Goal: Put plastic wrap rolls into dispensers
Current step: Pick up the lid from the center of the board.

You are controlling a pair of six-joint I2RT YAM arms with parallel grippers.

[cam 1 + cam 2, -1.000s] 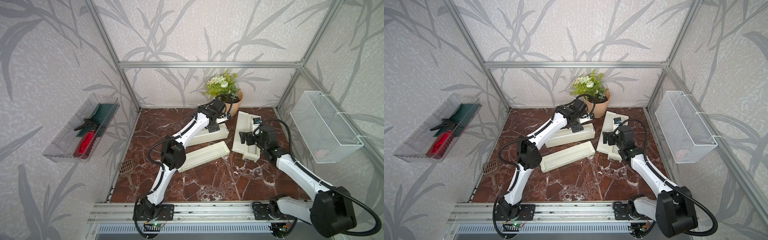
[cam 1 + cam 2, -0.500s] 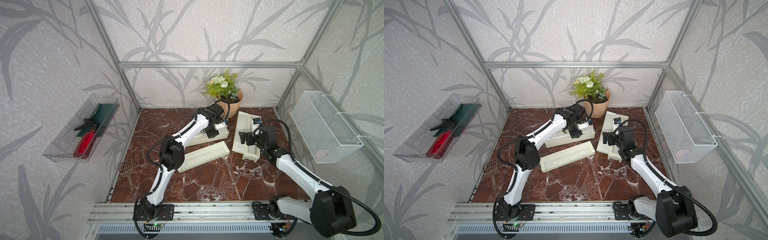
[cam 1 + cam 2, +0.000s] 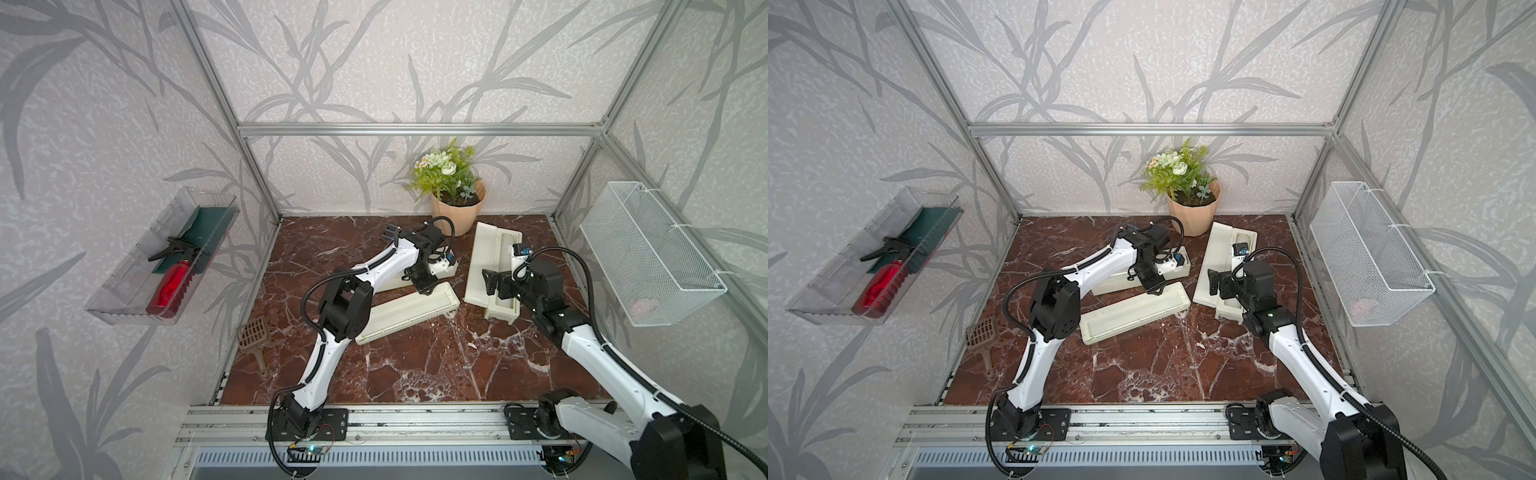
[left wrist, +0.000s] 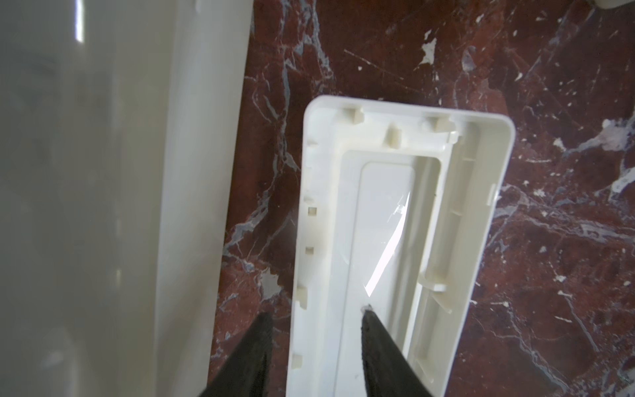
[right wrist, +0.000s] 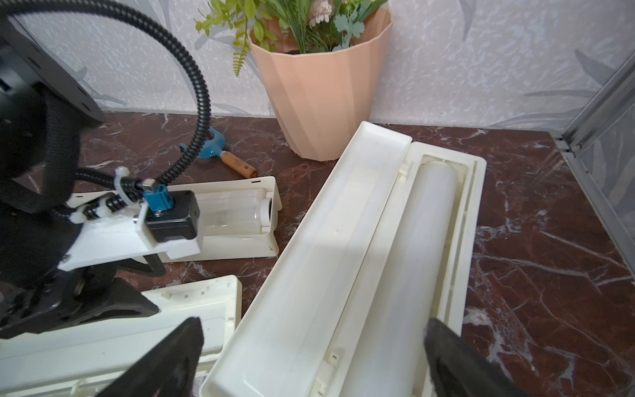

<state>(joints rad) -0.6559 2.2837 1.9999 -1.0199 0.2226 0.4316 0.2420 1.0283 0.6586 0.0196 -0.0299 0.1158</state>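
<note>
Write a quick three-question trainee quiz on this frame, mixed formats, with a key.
1. True or false: the right gripper is shut.
2. What does the left gripper straddle? A) the flower pot's rim B) a long edge of the cream lid C) a trowel handle
3. Short answer: where does the plastic wrap roll nearest the right gripper lie?

Key:
1. False. It is wide open and holds nothing.
2. B.
3. Inside the open dispenser.
</note>
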